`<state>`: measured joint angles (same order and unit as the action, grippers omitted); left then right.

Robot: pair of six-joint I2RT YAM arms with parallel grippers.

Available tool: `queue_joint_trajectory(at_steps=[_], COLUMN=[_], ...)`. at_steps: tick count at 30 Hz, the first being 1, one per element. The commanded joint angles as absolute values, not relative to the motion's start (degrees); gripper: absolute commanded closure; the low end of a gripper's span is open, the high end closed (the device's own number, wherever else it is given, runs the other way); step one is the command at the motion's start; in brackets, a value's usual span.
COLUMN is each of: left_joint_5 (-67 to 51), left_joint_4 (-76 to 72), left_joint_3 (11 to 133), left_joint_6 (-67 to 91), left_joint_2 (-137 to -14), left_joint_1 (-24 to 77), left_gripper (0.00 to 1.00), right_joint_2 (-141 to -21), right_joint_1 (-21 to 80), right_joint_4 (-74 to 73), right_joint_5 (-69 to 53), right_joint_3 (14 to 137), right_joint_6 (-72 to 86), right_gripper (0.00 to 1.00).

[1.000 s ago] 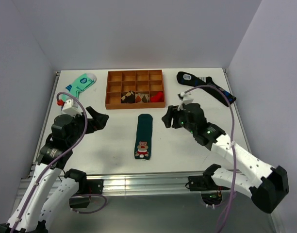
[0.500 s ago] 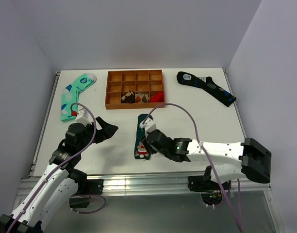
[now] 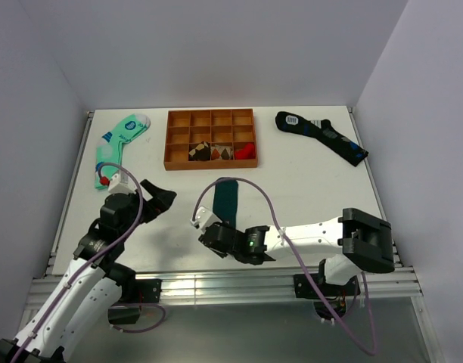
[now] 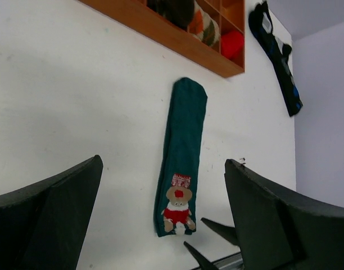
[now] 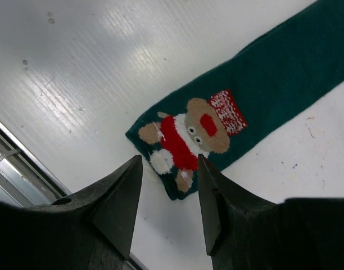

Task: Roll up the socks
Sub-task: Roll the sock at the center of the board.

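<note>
1. You will find the teal sock (image 3: 230, 198) lying flat just on the near side of the orange compartment tray (image 3: 210, 163). It runs lengthwise away from the tray, plain end toward it, with the cartoon bear figure (image 5: 189, 132) at the end farthest from the tray.
2. Your right gripper (image 3: 213, 234) is low over that bear end. Its jaws are only narrowly parted with nothing between them. In the wrist view the fingertips (image 5: 116, 202) stand either side of the sock's end edge. Contact with the fabric cannot be confirmed from that angle.
3. Your left gripper (image 3: 160, 198) sits nearer than the tray and off its left corner. Its jaws are spread wide and empty.
4. A mint-green sock (image 3: 119, 144) lies left of the tray, and a black sock (image 3: 321, 134) lies right of it.
</note>
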<state>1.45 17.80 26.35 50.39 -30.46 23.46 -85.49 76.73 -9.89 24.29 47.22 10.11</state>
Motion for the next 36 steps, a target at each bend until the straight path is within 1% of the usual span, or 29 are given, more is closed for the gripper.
queue_joint_trajectory(at_steps=[1,4,14,18,27,36], left_joint_5=[11.66,15.63,20.48,18.46,12.57,11.51], left_joint_4=[22.75,26.45,30.67,29.8,26.81,25.75], left_joint_3=[31.72,34.97,41.57,43.07,42.28,40.61], left_joint_6=[54.66,57.04,62.66,62.23,59.59,58.19], left_joint_2=[-30.06,-31.9,-34.19,-36.03,-37.0,-36.83], left_joint_1=[23.55,23.55,22.68,20.58,14.95,14.24], left_gripper=[0.03,0.02,0.02,0.02,0.02,0.03], right_joint_2=[-87.36,-88.5,-90.61,-91.49,-92.2,-93.34], right_joint_1=[77.61,78.13,79.63,79.98,80.42,80.86], right_joint_4=[-9.4,-10.28,-11.87,-11.95,-11.16,-10.64], right_joint_5=[24.7,24.44,23.38,23.2,23.73,23.73], right_joint_3=[50.36,51.41,52.56,52.65,51.86,51.85], right_joint_6=[8.09,7.03,5.54,5.36,4.31,4.04], right_gripper=[0.49,0.51,0.52,0.53,0.55,0.56])
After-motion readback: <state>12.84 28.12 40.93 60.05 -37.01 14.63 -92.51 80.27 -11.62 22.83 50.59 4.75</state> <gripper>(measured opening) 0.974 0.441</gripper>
